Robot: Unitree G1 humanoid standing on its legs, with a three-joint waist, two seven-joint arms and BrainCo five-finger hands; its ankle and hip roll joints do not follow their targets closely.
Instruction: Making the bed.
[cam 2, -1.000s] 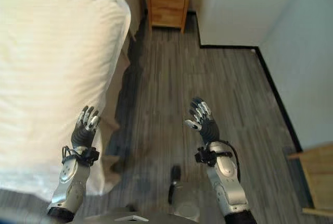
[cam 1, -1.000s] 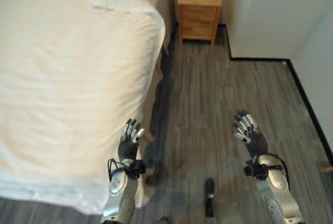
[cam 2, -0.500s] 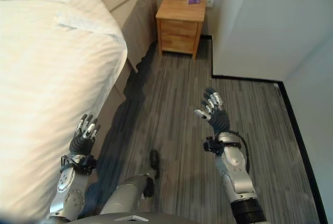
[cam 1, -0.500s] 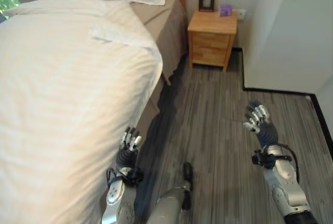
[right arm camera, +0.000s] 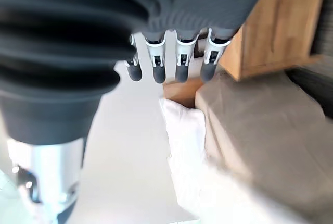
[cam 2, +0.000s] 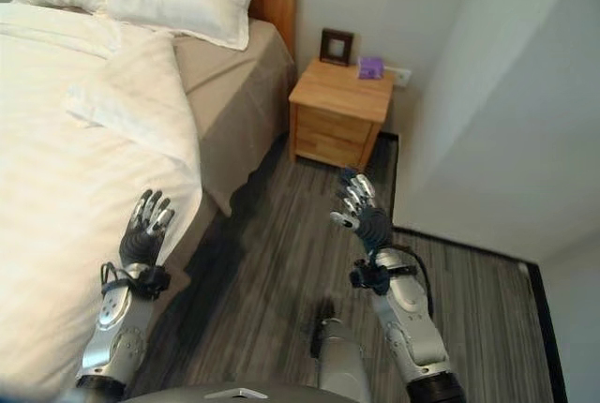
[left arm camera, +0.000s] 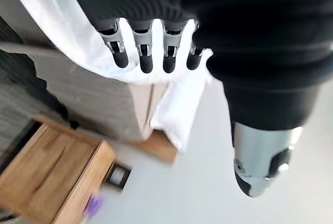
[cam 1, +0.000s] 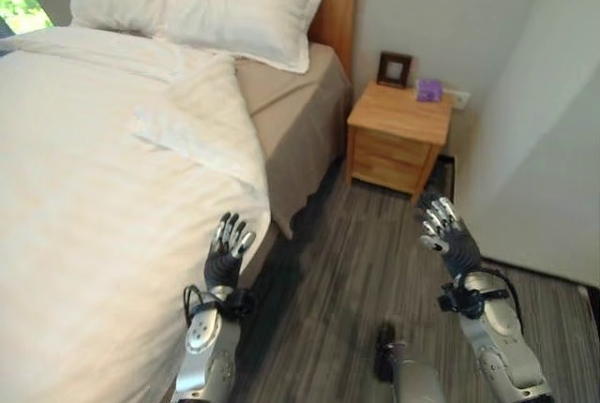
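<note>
A bed fills the left of both eye views, covered by a white duvet (cam 1: 84,197) with a folded-back corner (cam 1: 192,126). Bare tan sheet (cam 1: 281,103) shows between the duvet and two white pillows (cam 1: 234,9) at the wooden headboard (cam 1: 335,11). My left hand (cam 1: 225,251) is raised and open beside the duvet's hanging edge, touching nothing. Over the floor, my right hand (cam 1: 444,232) is also raised and open, empty. In the wrist views the fingers (left arm camera: 145,57) of the left and the fingers (right arm camera: 158,67) of the right are straight.
A wooden nightstand (cam 1: 398,136) stands right of the bed, with a small dark frame (cam 1: 395,68) and a purple object (cam 1: 429,90) on it. A pale wall (cam 1: 553,141) closes the right side. Grey wood-plank floor (cam 1: 328,328) runs between bed and wall.
The camera has swung up toward the head of the bed, bringing pillows and headboard into view. Both hands stay raised and open.
</note>
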